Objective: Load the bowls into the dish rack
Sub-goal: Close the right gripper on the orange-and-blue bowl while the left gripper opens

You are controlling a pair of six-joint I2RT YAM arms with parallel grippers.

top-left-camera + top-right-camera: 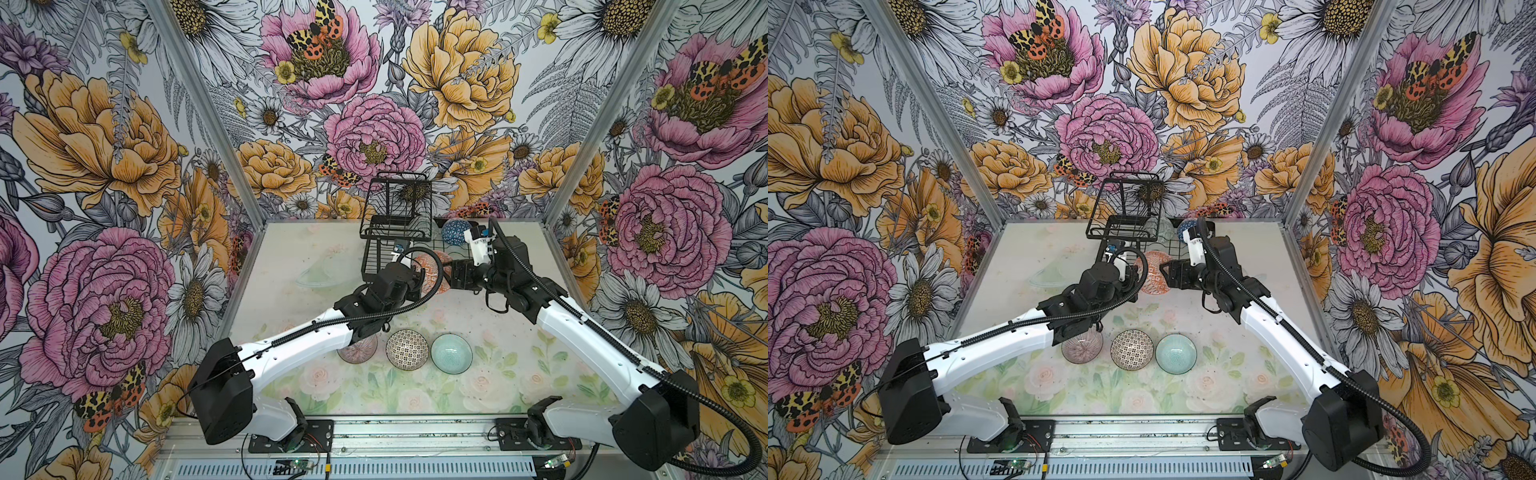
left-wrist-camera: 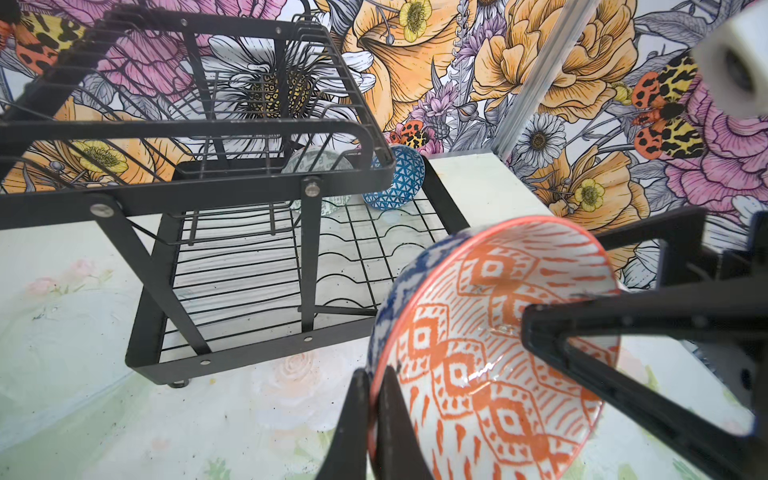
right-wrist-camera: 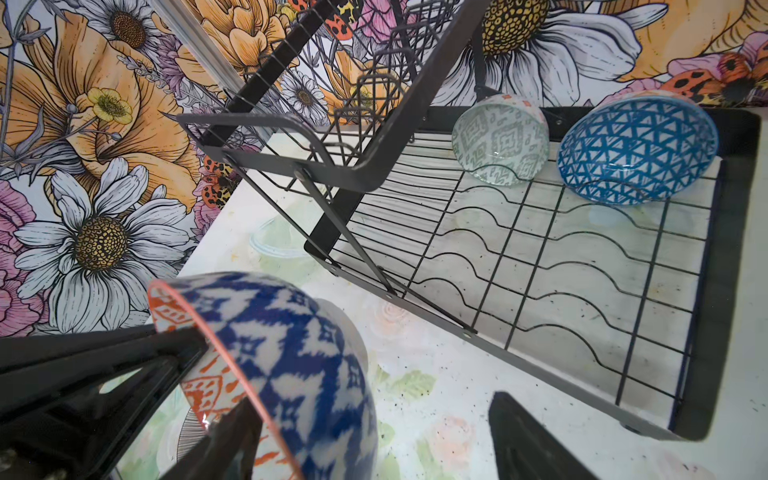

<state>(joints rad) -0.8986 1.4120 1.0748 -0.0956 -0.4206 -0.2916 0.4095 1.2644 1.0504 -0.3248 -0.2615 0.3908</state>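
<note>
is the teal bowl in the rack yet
No, the teal bowl sits on the table beside the tiled bowl, well in front of the rack.

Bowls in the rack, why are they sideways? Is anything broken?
Nothing looks broken or spilled. The grey-green bowl and blue lattice bowl stand on edge in the dish rack, as racks hold them. The orange-white bowl hangs tipped in the left arm's jaws.

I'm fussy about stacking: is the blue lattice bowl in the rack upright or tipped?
Tipped. The blue lattice bowl stands on its edge in the dish rack, its opening facing sideways rather than up.
</note>
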